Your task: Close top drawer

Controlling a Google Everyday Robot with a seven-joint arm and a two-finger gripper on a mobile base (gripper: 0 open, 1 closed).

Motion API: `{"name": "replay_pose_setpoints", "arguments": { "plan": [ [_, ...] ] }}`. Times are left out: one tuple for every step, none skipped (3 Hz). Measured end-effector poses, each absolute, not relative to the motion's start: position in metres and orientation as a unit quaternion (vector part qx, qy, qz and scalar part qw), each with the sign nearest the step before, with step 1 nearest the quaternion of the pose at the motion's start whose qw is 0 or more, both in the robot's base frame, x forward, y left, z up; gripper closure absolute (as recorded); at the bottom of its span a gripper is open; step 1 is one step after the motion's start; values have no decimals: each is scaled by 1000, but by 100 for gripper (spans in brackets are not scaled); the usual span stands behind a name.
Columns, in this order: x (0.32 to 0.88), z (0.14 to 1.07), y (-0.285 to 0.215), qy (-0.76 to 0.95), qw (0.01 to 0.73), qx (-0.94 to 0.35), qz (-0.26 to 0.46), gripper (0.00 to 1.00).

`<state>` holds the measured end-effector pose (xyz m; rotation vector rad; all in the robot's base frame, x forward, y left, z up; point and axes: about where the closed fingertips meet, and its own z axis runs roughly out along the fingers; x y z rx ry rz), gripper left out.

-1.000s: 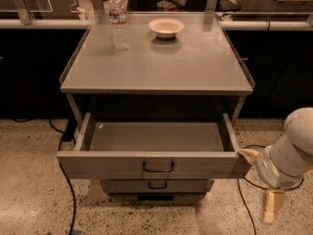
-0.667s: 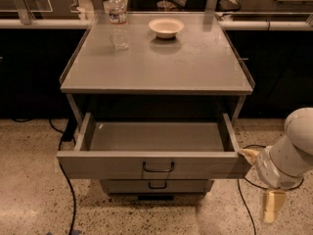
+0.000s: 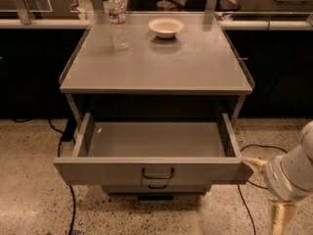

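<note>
The top drawer [image 3: 105, 171] is a wide shallow grey metal drawer, pulled far out of the cabinet, and its inside is empty. A small dark wire handle [image 3: 157, 173] sits at the centre of its flat front. My gripper [image 3: 264, 196] is at the lower right, just off the drawer's front right corner. It is open and empty. One tan finger [image 3: 255, 164] points left and almost touches that corner. The other finger [image 3: 281, 218] points down toward the floor.
The grey cabinet top [image 3: 195, 67] carries a water bottle [image 3: 117, 19] at the back left and a white bowl [image 3: 166, 27] at the back. A narrower drawer front [image 3: 156, 188] shows below. Black cables [image 3: 247, 199] lie on the speckled floor on both sides.
My arm and gripper have shifted slightly down and to the right in view. The drawer is open a little farther.
</note>
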<state>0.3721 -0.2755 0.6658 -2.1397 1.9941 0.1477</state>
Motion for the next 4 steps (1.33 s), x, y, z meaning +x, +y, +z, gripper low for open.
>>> {"name": "replay_pose_setpoints", "arguments": {
  "plan": [
    [363,675,-280,667,133,-733,8,0],
    [363,675,-280,667,133,-733,8,0],
    [352,674,-277,667,130,-734,-3,0],
    [333,672,-272,666,124,-735,-23,0]
  ]
}}
